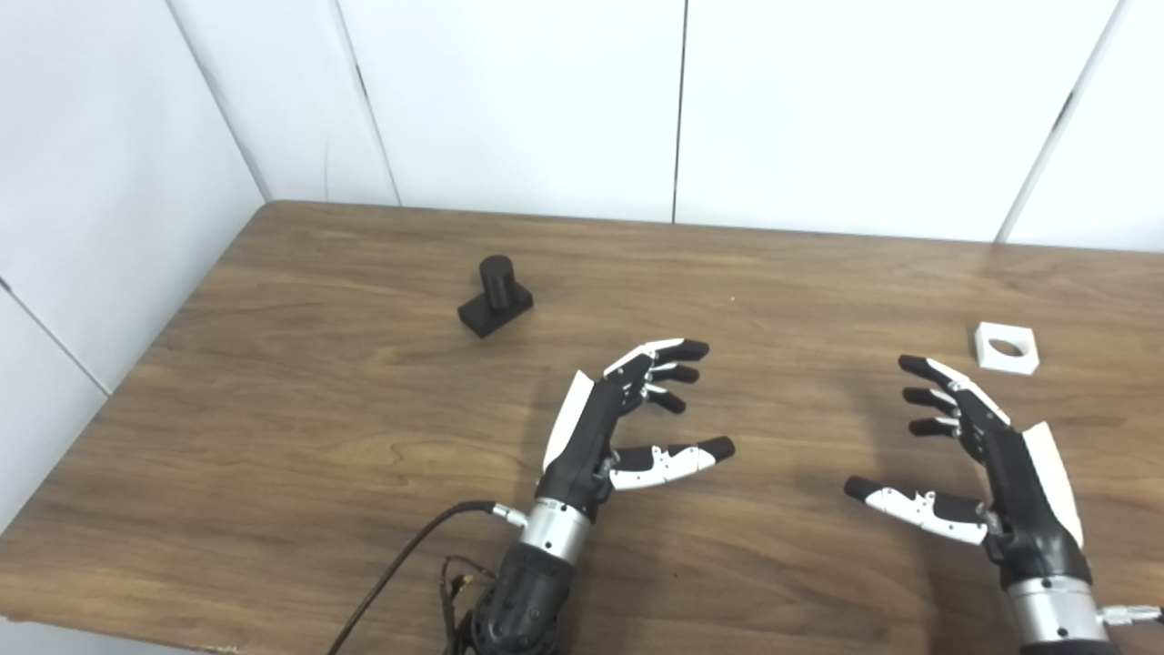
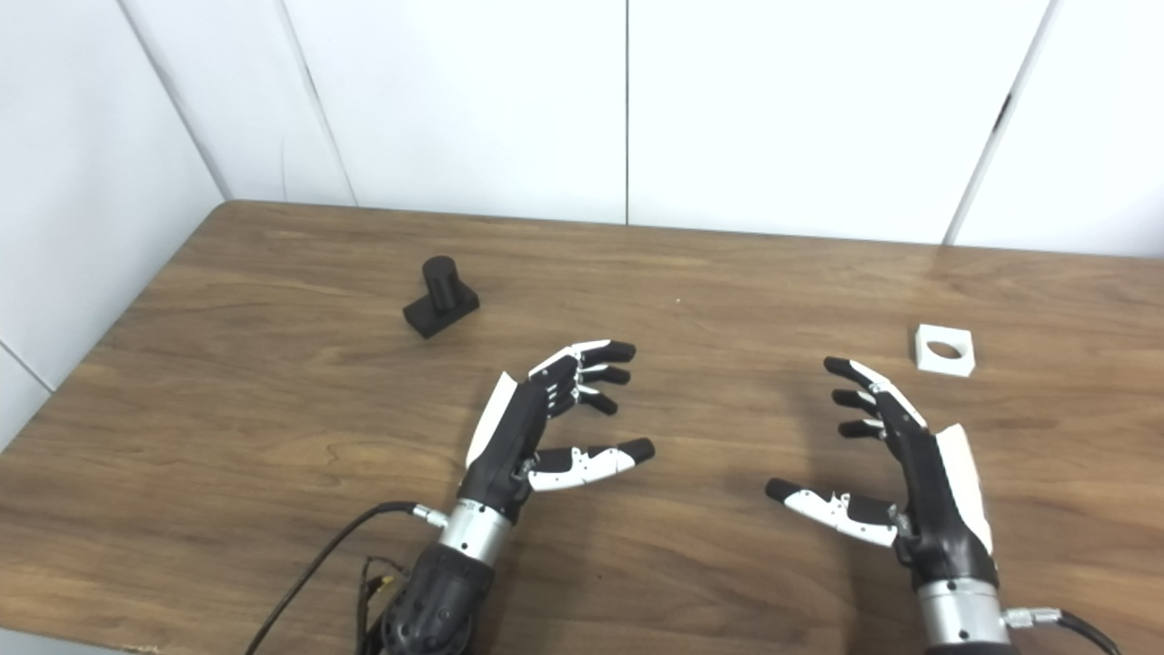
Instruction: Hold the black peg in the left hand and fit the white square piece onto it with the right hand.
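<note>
while both arms reach in from the near edge of a wooden table (image 1: pixel 273 437), the left hand (image 1: pixel 607 423) hovers over the middle of the board with its fingers (image 1: pixel 668 359) spread and lightly curled, thumb (image 1: pixel 677 458) held apart below them, holding nothing. the right hand (image 1: pixel 987 459) sits opposite it near the right side, palm turned inward toward the other, its fingers likewise splayed and empty, thumb pointing left. a black cable (image 1: pixel 400 559) trails off the left wrist toward the table's front edge. beyond the left hand and to its left, well apart from it, the black peg (image 1: pixel 496 293) stands upright on its flat square base, untouched on the wood. the white square piece (image 1: pixel 1007 347), with a round hole through its middle, lies flat toward the far right of the table, near the right hand's fingertips but not touching them. peg and white piece are well apart, on opposite sides of the table. white wall panels (image 1: pixel 509 100) close off the scene behind the table and along its left side.
</note>
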Controlling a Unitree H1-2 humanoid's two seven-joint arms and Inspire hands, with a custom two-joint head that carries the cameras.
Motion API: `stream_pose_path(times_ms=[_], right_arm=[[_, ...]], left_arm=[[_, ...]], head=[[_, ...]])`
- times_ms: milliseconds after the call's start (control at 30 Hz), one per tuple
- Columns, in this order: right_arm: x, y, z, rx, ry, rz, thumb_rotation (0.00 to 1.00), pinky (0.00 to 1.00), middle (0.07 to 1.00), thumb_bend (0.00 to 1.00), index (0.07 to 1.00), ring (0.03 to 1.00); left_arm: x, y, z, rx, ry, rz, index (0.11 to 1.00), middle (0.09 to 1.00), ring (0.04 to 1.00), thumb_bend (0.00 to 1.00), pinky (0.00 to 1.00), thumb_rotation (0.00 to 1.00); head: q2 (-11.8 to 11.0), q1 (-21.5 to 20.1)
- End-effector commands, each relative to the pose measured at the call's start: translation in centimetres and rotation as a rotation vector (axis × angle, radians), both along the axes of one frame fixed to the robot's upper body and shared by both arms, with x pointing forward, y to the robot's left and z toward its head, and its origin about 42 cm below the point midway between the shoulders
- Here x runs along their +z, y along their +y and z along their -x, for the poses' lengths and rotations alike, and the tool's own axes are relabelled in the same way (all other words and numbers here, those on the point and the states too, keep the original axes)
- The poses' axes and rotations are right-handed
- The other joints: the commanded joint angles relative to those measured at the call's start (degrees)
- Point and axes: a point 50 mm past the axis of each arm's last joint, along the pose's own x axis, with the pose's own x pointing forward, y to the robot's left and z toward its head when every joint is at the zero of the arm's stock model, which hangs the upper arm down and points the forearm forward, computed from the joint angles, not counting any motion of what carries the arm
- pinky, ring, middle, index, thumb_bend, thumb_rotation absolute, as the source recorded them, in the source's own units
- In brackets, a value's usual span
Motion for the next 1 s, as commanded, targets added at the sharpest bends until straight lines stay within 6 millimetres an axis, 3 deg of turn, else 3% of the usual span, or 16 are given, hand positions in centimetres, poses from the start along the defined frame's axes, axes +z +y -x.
stream_pose_path(times_ms=[0,333,967], right_arm=[[1.9,0.3,-0.4,0.009,-0.078,-0.004,0.00,0.64,0.855,0.71,0.808,0.773],[2.1,0.2,-0.3,0.003,-0.071,-0.007,0.00,0.63,0.854,0.71,0.806,0.762],[2.0,0.2,-0.3,0.007,-0.072,-0.010,0.00,0.61,0.850,0.70,0.798,0.743]], left_arm=[[1.8,1.0,-0.3,0.042,-0.054,-0.067,0.734,0.759,0.702,0.75,0.56,0.24],[4.8,3.0,-0.6,0.165,-0.045,-0.282,0.742,0.738,0.672,0.75,0.55,0.19],[8.7,7.2,-3.9,0.330,-0.145,-0.516,0.748,0.751,0.694,0.71,0.57,0.26]], head=[[-0.12,0.18],[-0.31,0.30],[-0.46,0.66]])
